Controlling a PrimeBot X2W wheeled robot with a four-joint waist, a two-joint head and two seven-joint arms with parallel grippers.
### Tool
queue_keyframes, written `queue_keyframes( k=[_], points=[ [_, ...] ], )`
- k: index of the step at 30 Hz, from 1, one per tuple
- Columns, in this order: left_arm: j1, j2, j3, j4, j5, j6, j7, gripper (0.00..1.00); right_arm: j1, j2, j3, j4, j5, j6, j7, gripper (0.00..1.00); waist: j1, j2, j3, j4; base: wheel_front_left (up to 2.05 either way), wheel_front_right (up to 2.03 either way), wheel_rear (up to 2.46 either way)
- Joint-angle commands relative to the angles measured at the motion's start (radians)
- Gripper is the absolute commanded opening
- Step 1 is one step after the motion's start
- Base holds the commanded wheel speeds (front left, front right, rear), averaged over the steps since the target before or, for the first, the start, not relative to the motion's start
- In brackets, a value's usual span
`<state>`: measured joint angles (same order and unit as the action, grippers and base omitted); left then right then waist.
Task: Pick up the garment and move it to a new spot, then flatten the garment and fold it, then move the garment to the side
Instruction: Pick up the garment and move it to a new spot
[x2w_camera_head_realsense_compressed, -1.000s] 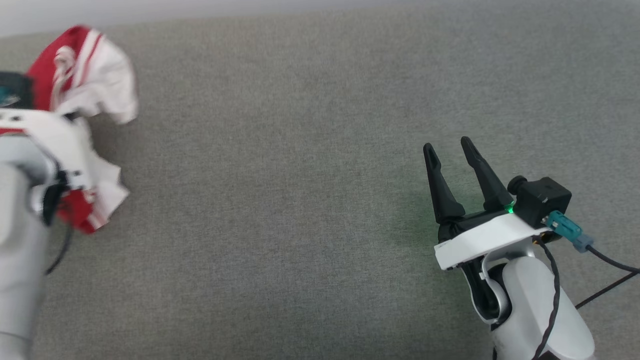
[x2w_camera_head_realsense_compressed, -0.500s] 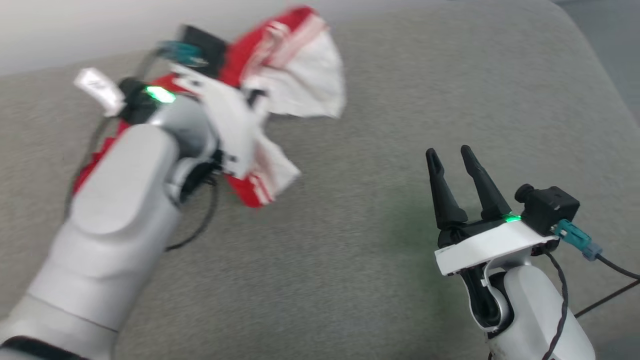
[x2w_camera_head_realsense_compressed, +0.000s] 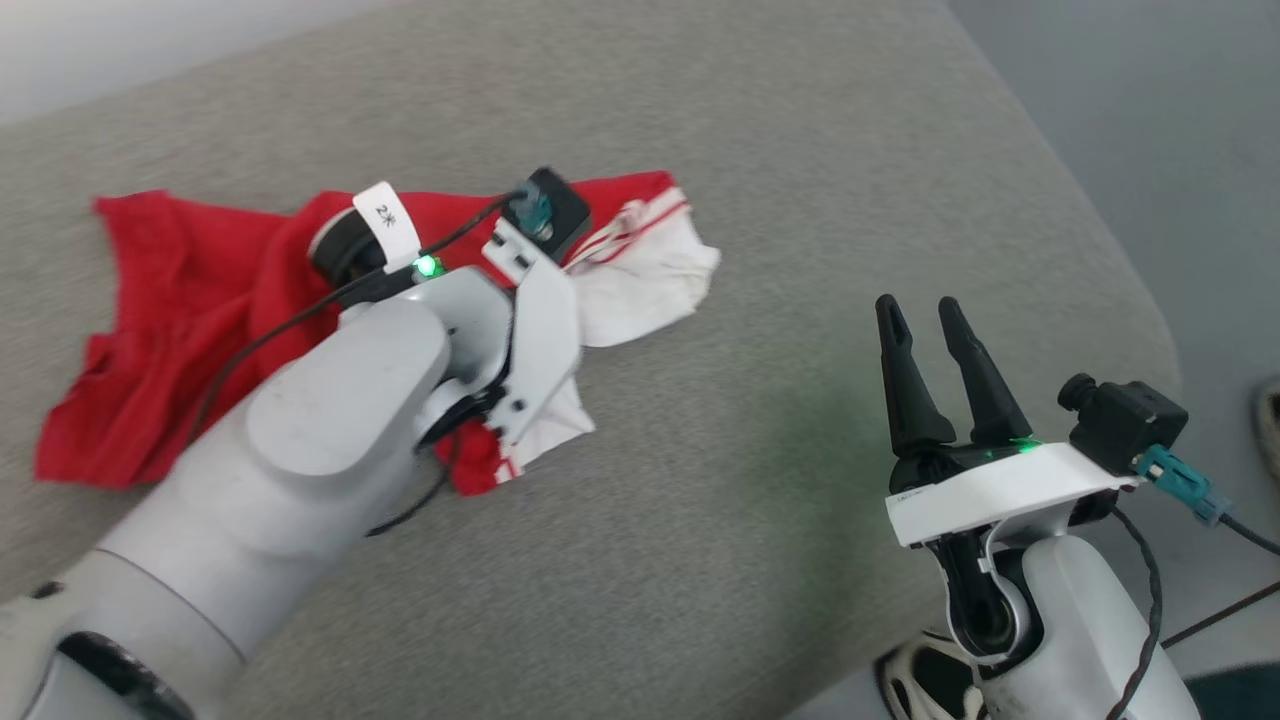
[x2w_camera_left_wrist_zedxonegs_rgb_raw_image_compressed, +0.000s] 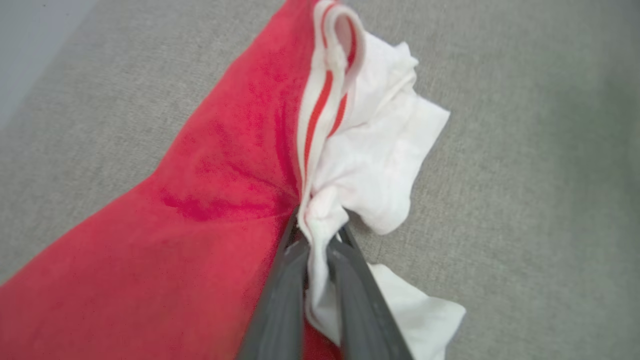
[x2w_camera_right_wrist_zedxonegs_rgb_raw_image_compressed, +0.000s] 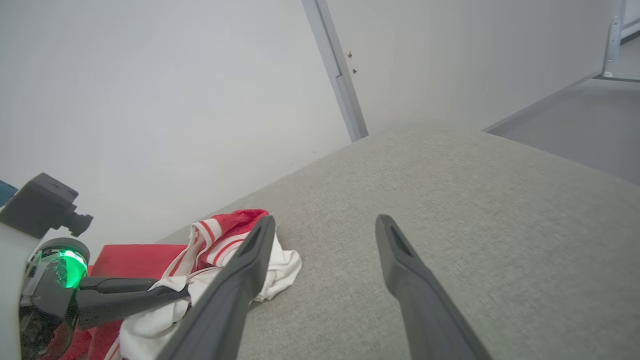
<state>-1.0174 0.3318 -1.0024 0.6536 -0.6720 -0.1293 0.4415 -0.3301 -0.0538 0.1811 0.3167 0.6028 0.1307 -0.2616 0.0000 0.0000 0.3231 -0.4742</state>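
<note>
Pinching the garment (x2w_camera_left_wrist_zedxonegs_rgb_raw_image_compressed: 200, 200) w/ my left gripper (x2w_camera_left_wrist_zedxonegs_rgb_raw_image_compressed: 317, 245): fingers nearly closed on a bunched wad of white cloth, right where the white sleeve part (x2w_camera_left_wrist_zedxonegs_rgb_raw_image_compressed: 380, 150) meets the red body (x2w_camera_head_realsense_compressed: 180, 300). Fabric squeezes up btwn the two fingers and spills out both sides. Folds run out from the pinch pt across the red.

Garment sits on the grey cushion (x2w_camera_head_realsense_compressed: 700, 500), toward the left half in the head view. Red body is spread crumpled out to the left, partly hidden under my left forearm. White sleeve part and striped trim (x2w_camera_left_wrist_zedxonegs_rgb_raw_image_compressed: 325, 90) lie at the right end. Trim is doubled over into a loop. The pinched bit is at or just above the cushion.

My right gripper (x2w_camera_head_realsense_compressed: 917, 310) is wide open, nothing btwn the fingers. It's well apart from the garment, over on the right near the cushion's rounded edge, floor (x2w_camera_head_realsense_compressed: 1150, 150) beyond. In the right wrist view its fingers point across the cushion toward a pale wall (x2w_camera_right_wrist_zedxonegs_rgb_raw_image_compressed: 150, 100), w/ the garment at lower left.
</note>
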Motion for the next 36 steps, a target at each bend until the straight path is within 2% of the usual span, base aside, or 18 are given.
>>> queue_keyframes(
  k=[1, 9, 13, 14, 16, 17, 18, 27, 32, 33, 36],
  points=[
    [-0.026, 0.027, -0.051, 0.016, 0.009, -0.001, 0.004, 0.0, 0.008, 0.003, 0.0, -0.001, 0.015, 0.0, -0.005, 1.0, 0.0, 0.0, 0.03, -0.059, 0.0, 0.0, 0.0],
    [-0.045, 0.097, -0.215, 0.147, -0.039, 0.001, 0.011, 0.0, 0.034, 0.003, -0.018, -0.01, 0.079, 0.0, -0.005, 1.0, 0.0, 0.0, 0.035, -0.096, 0.0, 0.0, 0.0],
    [-0.054, 0.12, -0.255, 0.176, -0.056, 0.002, -0.001, 0.0, 0.033, 0.003, -0.013, -0.011, 0.095, 0.0, -0.005, 1.0, 0.0, 0.0, 0.038, -0.096, 0.0, 0.0, 0.0],
    [-0.059, 0.116, -0.257, 0.181, -0.066, 0.002, -0.014, 0.04, 0.033, 0.002, -0.014, -0.012, 0.095, 0.0, -0.005, 1.0, 0.0, 0.0, 0.036, -0.093, 0.0, 0.0, 0.0],
    [-0.084, 0.103, -0.259, 0.182, -0.074, 0.002, -0.048, 0.49, 0.031, 0.002, -0.018, -0.012, 0.085, 0.0, -0.005, 1.0, 0.0, 0.0, 0.03, -0.079, 0.0, 0.0, 0.0],
    [-0.1, 0.095, -0.259, 0.18, -0.076, 0.002, -0.069, 0.97, 0.03, 0.002, -0.021, -0.011, 0.077, 0.0, -0.005, 1.0, 0.0, 0.0, 0.027, -0.069, 0.0, 0.0, 0.0],
    [-0.112, 0.086, -0.259, 0.177, -0.082, 0.002, -0.09, 1.0, 0.028, 0.002, -0.023, -0.01, 0.068, 0.0, -0.005, 1.0, 0.0, 0.0, 0.022, -0.057, 0.0, 0.0, 0.0],
    [-0.153, 0.01, -0.202, 0.141, -0.18, 0.001, -0.318, 1.0, 0.027, 0.002, -0.072, -0.001, -0.06, 0.0, -0.005, 1.0, 0.0, 0.0, -0.044, 0.1, 0.0, 0.0, 0.0],
    [-0.093, 0.003, -0.165, 0.135, -0.216, 0.004, -0.437, 1.0, 0.037, 0.002, -0.099, 0.004, -0.126, 0.0, -0.005, 1.0, 0.0, 0.0, -0.079, 0.18, 0.0, 0.0, 0.0],
    [-0.048, 0.008, -0.148, 0.145, -0.229, 0.018, -0.505, 1.0, 0.043, 0.002, -0.111, 0.007, -0.154, 0.0, -0.005, 1.0, 0.0, 0.0, -0.094, 0.218, 0.0, 0.0, 0.0],
    [0.043, 0.004, -0.112, 0.166, -0.265, 0.035, -0.606, 1.0, 0.051, 0.0, -0.142, 0.009, -0.199, 0.0, -0.005, 1.0, 0.0, 0.0, -0.115, 0.277, 0.0, 0.0, 0.0]
  ],
)
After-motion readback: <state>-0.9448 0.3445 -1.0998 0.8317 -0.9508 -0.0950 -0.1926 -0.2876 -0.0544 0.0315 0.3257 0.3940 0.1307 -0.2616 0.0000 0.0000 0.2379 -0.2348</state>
